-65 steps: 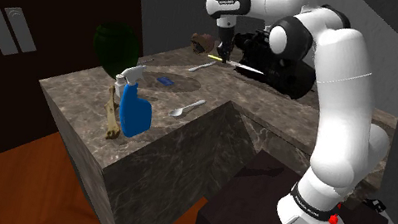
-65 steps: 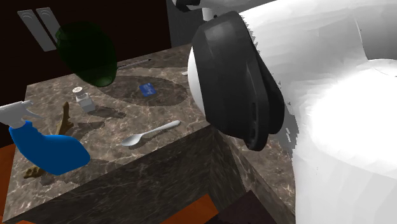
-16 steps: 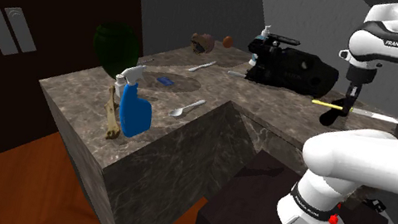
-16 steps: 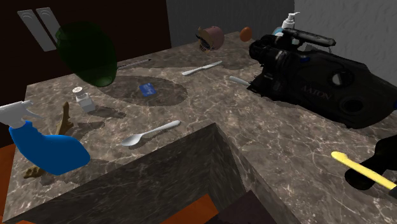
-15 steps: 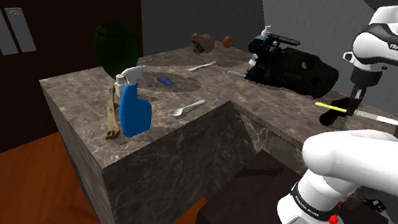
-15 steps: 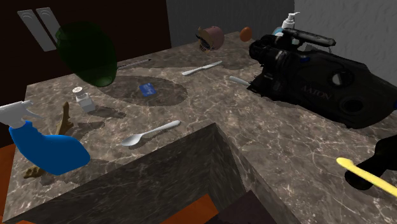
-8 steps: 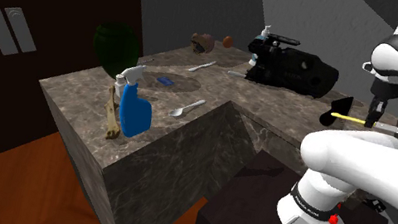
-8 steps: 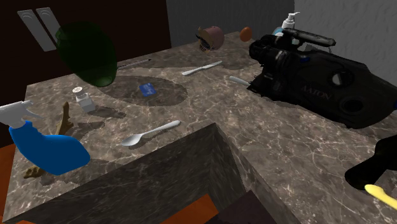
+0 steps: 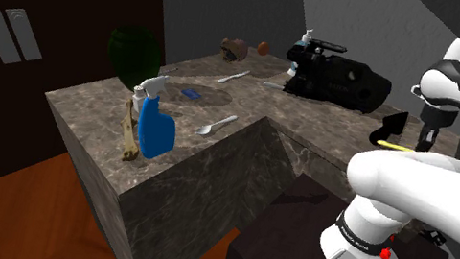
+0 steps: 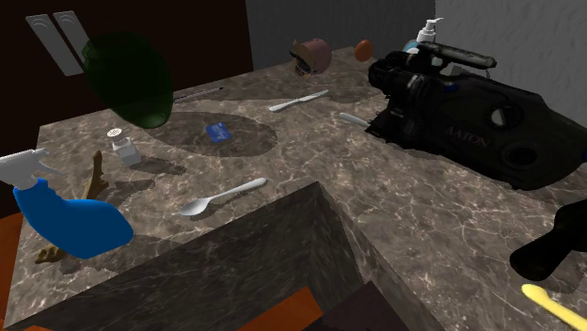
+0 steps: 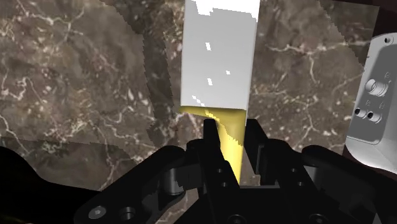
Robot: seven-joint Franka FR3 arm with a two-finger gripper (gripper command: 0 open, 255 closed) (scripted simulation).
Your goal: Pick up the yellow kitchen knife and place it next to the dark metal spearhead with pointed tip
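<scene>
Yellow-handled knife (image 11: 219, 76), pale blade pointing away from the hand, is clamped by its handle between the 2 black fingers of the gripper (image 11: 232, 137), over the marble counter (image 9: 316, 129). Beyond sits 1 black camera (image 9: 339, 80). Close by, the dark spearhead (image 9: 129, 130) sits well apart from a blue spray bottle (image 9: 157, 130).

One yellow-handled knife (image 11: 219, 83) and one blue spray bottle (image 10: 71, 224).

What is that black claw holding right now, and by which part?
The gripper clasps the knife by its yellow handle, just behind the white blade.
</scene>
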